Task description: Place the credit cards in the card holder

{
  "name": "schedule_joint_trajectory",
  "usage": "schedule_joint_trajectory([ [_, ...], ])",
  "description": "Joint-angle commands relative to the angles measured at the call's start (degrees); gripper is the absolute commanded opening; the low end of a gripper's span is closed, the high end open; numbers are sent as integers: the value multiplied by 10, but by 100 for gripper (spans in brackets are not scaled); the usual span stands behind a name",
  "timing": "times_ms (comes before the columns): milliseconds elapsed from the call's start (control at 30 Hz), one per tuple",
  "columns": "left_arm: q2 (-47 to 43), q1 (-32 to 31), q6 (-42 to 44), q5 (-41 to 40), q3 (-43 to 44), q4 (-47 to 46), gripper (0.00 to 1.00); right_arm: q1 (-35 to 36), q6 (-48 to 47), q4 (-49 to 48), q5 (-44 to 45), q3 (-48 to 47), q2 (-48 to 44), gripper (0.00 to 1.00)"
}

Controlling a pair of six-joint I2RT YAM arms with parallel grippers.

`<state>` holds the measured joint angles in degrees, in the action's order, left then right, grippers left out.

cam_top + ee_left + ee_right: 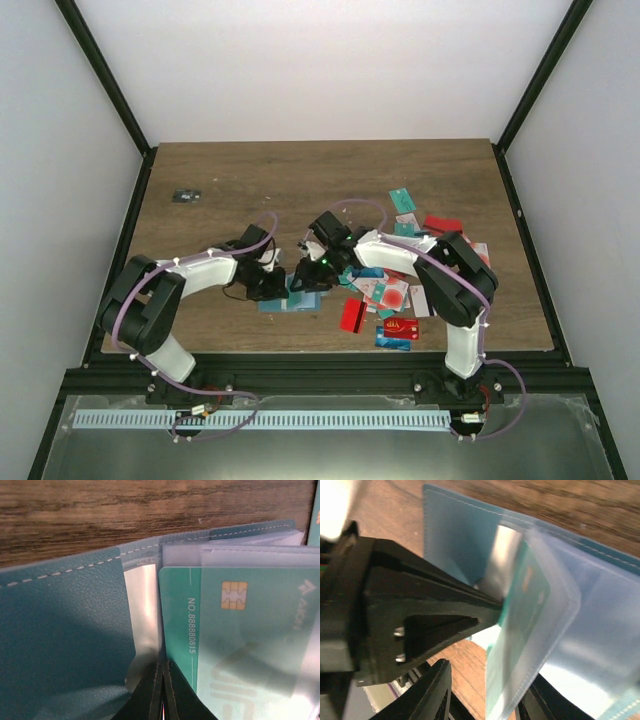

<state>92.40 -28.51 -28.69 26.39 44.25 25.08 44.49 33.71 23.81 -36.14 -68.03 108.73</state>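
Inside, one stitched teal-blue card holder (60, 630) sleeves one teal chip card (180, 630); left gripper (161, 690) pinches the holder, right gripper (485, 697) fingers apart.

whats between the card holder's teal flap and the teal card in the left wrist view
A strip of shiny clear pocket, part of the card holder, lies there beside the teal card; the left wrist view shows it.

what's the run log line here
left claw shut at clear plastic sleeve; right claw open astride it; teal chip card inside teal-blue folding card holder; loose coloured cards outside
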Motion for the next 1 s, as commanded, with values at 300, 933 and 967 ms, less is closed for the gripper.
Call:
schedule_joint_trajectory([
  [300, -137, 1, -22, -67, 24, 139, 4, 36, 7, 23, -22, -99, 28, 37],
  [933, -330, 17, -143, -130, -4, 200, 5, 51, 22, -12, -88, -173, 106, 41],
  [967, -336, 17, -141, -125, -4, 198, 5, 51, 22, -10, -87, -170, 92, 41],
])
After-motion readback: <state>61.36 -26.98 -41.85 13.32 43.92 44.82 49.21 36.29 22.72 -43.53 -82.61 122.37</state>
